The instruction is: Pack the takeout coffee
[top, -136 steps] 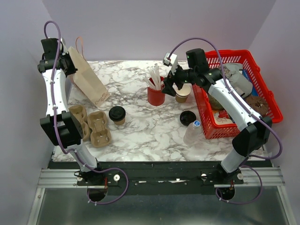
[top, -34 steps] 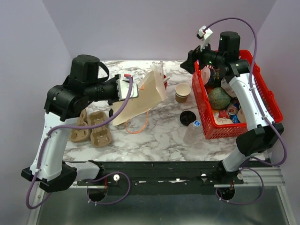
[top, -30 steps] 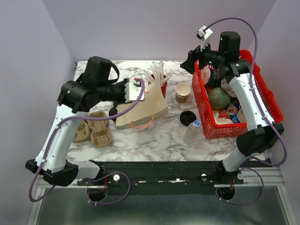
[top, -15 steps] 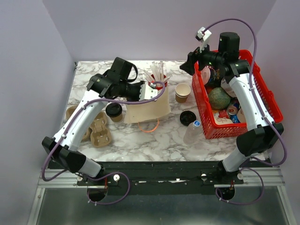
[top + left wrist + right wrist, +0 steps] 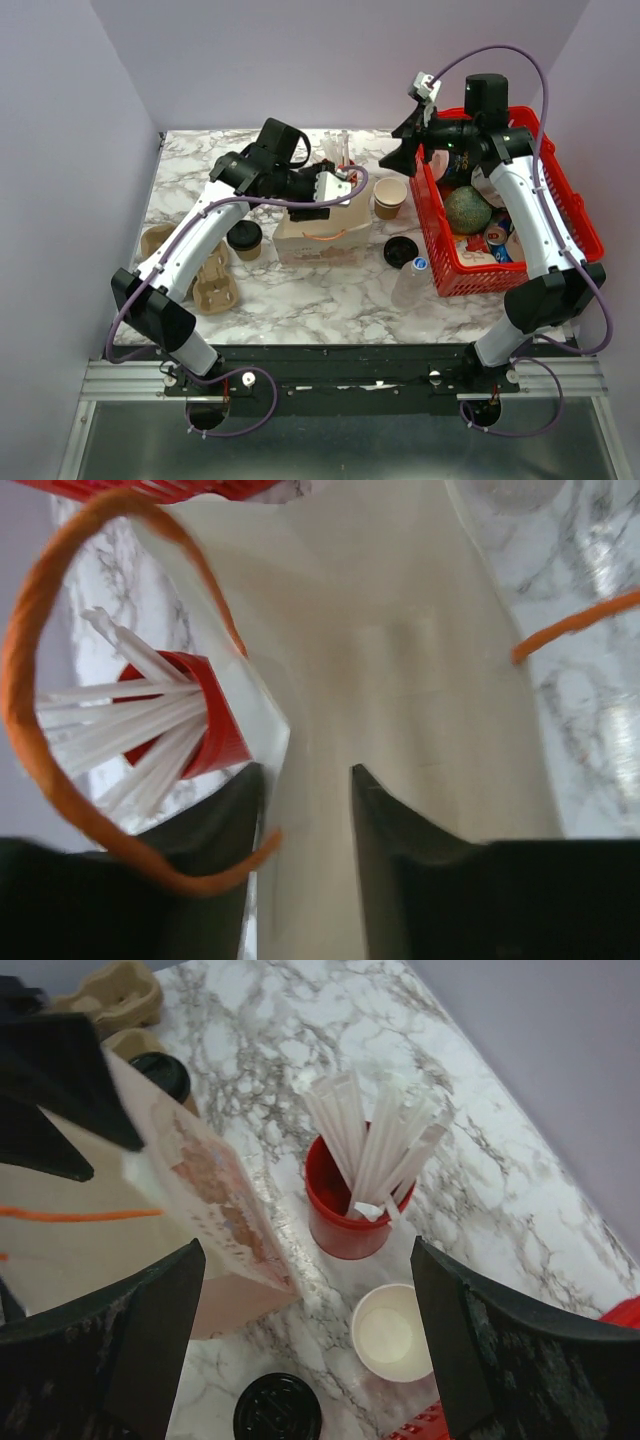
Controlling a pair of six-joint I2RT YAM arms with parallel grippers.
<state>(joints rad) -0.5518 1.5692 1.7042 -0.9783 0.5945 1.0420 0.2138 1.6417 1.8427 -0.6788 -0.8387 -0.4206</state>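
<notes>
Standing just beside the paper bag (image 5: 322, 238), the takeout coffee (image 5: 245, 238) is not yet packed. The left gripper (image 5: 305, 780) loosely straddles the bag's edge; the right gripper (image 5: 305, 1255) gapes wide, empty.

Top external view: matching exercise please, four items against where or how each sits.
Items:
1. takeout coffee
2. loose black lid
3. lidless cup
4. avocado

Places:
A. in the red basket
B. between the cup carrier and the paper bag
C. lying flat by the clear bottle
D. upright, white inside showing

Pairs: 1-B, 2-C, 3-D, 4-A
</notes>
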